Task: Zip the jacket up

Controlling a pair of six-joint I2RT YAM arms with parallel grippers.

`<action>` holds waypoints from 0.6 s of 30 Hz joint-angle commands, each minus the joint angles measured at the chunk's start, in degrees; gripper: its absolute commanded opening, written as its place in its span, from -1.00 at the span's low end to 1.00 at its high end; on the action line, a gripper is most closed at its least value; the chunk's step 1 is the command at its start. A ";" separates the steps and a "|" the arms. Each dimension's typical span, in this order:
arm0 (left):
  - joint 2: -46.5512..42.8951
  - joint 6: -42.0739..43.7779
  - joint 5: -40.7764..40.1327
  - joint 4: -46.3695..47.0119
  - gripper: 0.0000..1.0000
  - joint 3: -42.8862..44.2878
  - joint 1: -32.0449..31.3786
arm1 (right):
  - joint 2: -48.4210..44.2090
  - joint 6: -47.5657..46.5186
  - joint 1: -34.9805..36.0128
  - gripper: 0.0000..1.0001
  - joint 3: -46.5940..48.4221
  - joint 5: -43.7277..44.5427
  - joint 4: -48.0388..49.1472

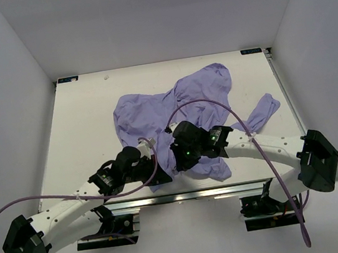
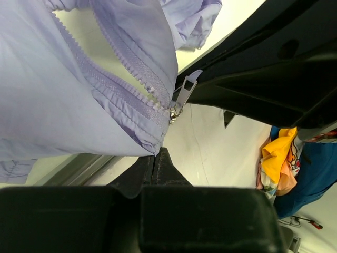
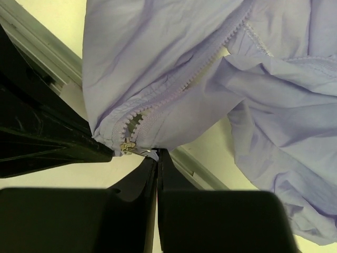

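We see the jacket (image 1: 154,109) lying crumpled across the middle of the white worktop (image 1: 81,126). One sleeve (image 1: 264,110) trails off to the right, and the hem hangs at the near edge, where both arms meet it.

The left gripper (image 2: 156,155) has its jaws pressed fully together. They pinch the bottom corner of the hem, just below the foot of the zip. From that wrist camera the two rows of zip teeth (image 2: 131,63) run apart up the fabric, with a strip of worktop showing between them. They join only at the metal slider (image 2: 174,110), which sits at the very bottom of the track. Its pull tab (image 2: 185,90) points up and away, toward the dark body of the other arm.

The right gripper (image 3: 158,155) is likewise closed tight, with no gap between its jaws. Its tips meet right at the pull tab, and it seems to have the tab nipped between them, though the tab is small and partly hidden there. The two grippers sit just beside each other, almost touching, with the slider between them.
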 commanded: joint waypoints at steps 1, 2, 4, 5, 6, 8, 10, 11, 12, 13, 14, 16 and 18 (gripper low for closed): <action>0.57 2.09 2.40 -9.25 -1.00 -1.98 -0.31 | 0.15 -2.03 -3.22 -1.00 4.19 2.83 -2.23; 0.66 2.18 2.58 -9.60 -1.00 -2.06 -0.31 | 0.41 -1.86 -3.83 -1.00 4.45 3.36 -1.79; 1.01 2.09 4.06 -9.61 -1.00 -2.68 -0.31 | 1.38 -1.68 -5.32 -1.00 5.33 3.71 -1.35; 1.27 1.74 4.94 -9.17 -1.00 -3.20 -0.31 | 1.82 -1.68 -5.86 -1.00 5.59 4.93 -0.83; 1.27 1.57 5.91 -8.64 -1.00 -4.51 -0.31 | 2.43 -1.85 -6.47 -1.00 6.73 5.64 -1.26; 1.10 1.12 7.23 -9.25 -1.00 -5.23 -0.40 | 4.10 -2.20 -8.14 -1.00 7.79 9.50 -1.52; 0.92 1.12 7.24 -11.17 -1.00 -5.49 -0.49 | 5.86 -2.73 -9.98 -1.00 10.60 13.97 -2.14; 0.48 1.12 7.15 -11.62 -1.00 -5.58 -0.49 | 6.21 -2.82 -10.60 -1.00 11.30 15.48 -1.70; 0.22 1.12 7.23 -12.15 -1.00 -5.84 -0.49 | 7.26 -3.52 -11.30 -1.00 12.79 16.62 -1.09; -0.13 1.04 7.32 -13.02 -1.00 -5.93 -0.58 | 7.97 -4.13 -12.96 -1.00 13.67 16.98 -0.65; -0.74 0.86 7.93 -13.12 -1.00 -6.37 -0.58 | 8.67 -4.57 -13.76 -1.00 14.64 17.16 -0.64; -1.45 -0.45 9.86 -12.77 -1.00 -8.03 -0.75 | 11.30 -6.24 -16.04 -1.00 17.44 17.08 -0.30; -2.68 -1.16 10.40 -13.29 -1.00 -8.83 -0.84 | 14.37 -8.09 -19.37 -1.00 19.12 16.55 2.06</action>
